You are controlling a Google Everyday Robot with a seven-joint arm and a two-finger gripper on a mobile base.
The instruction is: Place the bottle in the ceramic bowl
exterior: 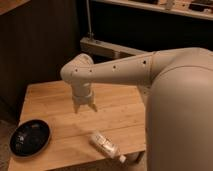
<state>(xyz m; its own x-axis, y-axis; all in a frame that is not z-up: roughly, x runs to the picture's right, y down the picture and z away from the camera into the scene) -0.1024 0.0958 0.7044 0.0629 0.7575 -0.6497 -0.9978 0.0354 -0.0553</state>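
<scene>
The bottle (105, 145), whitish and translucent with a small white cap, lies on its side near the front right edge of the wooden table (50, 100), cap pointing right. The ceramic bowl (30, 138), round and glossy black, sits at the table's front left corner. My gripper (84, 107) hangs pointing down over the middle of the table, above and to the left of the bottle and to the right of the bowl. It holds nothing.
My white arm (125, 70) reaches in from the right and its large body covers the right side of the view. Dark cabinets and a shelf stand behind the table. The bottle lies close to the table's front edge.
</scene>
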